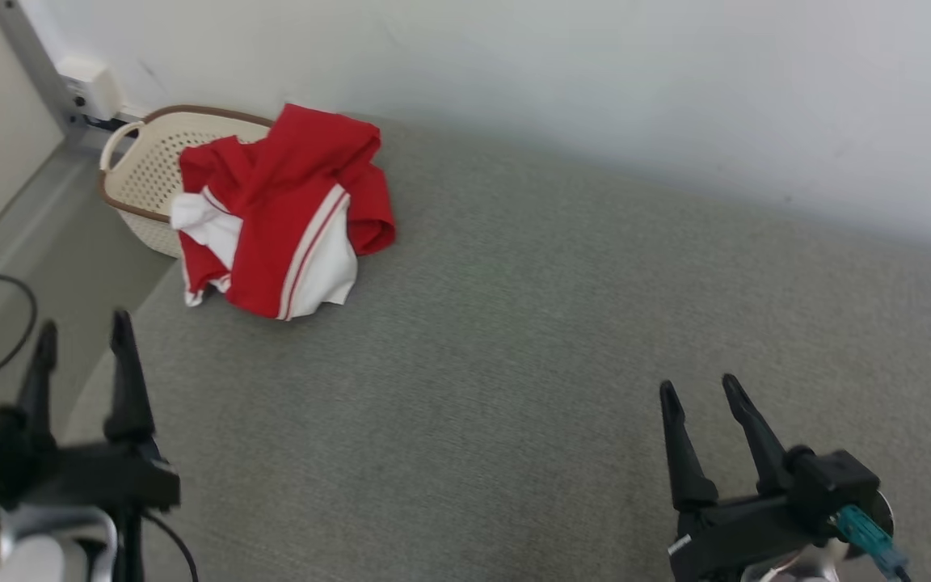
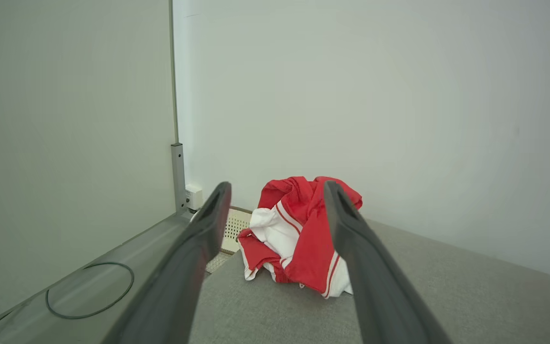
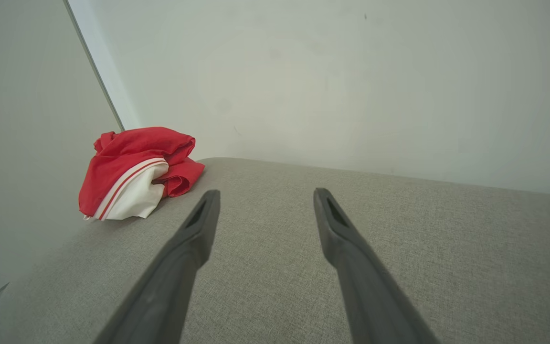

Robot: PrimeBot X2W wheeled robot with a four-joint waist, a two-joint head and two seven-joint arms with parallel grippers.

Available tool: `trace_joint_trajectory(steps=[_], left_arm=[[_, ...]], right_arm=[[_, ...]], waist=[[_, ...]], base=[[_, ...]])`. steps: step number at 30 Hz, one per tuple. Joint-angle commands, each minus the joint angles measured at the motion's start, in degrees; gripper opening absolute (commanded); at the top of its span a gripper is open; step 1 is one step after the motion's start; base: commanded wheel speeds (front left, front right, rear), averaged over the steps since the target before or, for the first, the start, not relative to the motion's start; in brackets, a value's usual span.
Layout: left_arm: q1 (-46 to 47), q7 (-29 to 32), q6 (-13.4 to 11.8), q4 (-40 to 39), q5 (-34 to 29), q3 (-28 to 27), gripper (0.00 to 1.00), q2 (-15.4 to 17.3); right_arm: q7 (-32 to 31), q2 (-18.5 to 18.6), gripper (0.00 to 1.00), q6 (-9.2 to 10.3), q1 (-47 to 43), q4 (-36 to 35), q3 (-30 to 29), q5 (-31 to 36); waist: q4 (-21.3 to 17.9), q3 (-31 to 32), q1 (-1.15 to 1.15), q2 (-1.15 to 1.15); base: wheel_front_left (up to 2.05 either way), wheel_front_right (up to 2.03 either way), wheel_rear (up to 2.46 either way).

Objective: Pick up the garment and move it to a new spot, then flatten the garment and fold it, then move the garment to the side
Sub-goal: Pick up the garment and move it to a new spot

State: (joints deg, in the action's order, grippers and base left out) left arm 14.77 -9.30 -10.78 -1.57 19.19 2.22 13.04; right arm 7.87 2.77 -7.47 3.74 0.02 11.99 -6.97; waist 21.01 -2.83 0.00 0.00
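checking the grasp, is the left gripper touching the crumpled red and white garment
Apart: head view shows grey surface between left gripper and crumpled red and white garment.

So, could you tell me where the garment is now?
In the head view the garment lies crumpled at the upper left, at the far corner of the grey surface, right beside the cream basket.

Grey fabric surface, crumpled red-white garment
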Motion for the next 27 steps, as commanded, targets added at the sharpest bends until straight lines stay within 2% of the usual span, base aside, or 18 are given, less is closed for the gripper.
trace_joint_trajectory(steps=[1, 9, 10, 16, 23, 27], left_arm=[[1.8, 0.4, 0.4, 0.6, 0.7, -0.3, 1.0, 0.5], [15.2, 5.7, 3.3, 6.1, 4.3, -2.6, 1.0, 4.8], [18.1, 7.2, 3.9, 7.8, 4.6, -2.8, 1.0, 6.2], [27.3, 11.1, 5.7, 13.2, 5.8, -3.4, 1.0, 9.5], [35.1, 14.9, 6.9, 21.6, 4.7, -2.7, 1.0, 14.0], [37.0, 16.9, 6.6, 25.6, 4.0, -2.5, 1.0, 15.8]], right_arm=[[0.5, 0.2, 1.0, -0.04, 0.9, 0.1, 0.4, 0.1], [2.5, 0.2, 1.0, -0.04, 5.5, 1.0, 3.7, -1.0], [3.0, 0.2, 1.0, -0.04, 6.6, 1.4, 4.4, -1.3], [4.7, 0.1, 1.0, -0.04, 9.7, 2.6, 6.1, -2.1], [6.1, 0.1, 1.0, -0.04, 12.6, 3.8, 7.2, -3.1], [6.7, 0.1, 1.0, -0.04, 13.5, 4.5, 7.4, -3.6]], waist=[[-3.6, -3.1, 0.0, 0.0], [-11.4, -8.7, 0.0, 0.0], [-13.2, -9.8, 0.0, 0.0], [-18.2, -13.0, 0.0, 0.0], [-23.5, -16.1, 0.0, 0.0], [-25.6, -17.2, 0.0, 0.0]], base=[[0.0, 0.0, 0.0], [0.0, 0.0, 0.0], [0.0, 0.0, 0.0], [0.0, 0.0, 0.0], [0.0, 0.0, 0.0], [0.0, 0.0, 0.0]])
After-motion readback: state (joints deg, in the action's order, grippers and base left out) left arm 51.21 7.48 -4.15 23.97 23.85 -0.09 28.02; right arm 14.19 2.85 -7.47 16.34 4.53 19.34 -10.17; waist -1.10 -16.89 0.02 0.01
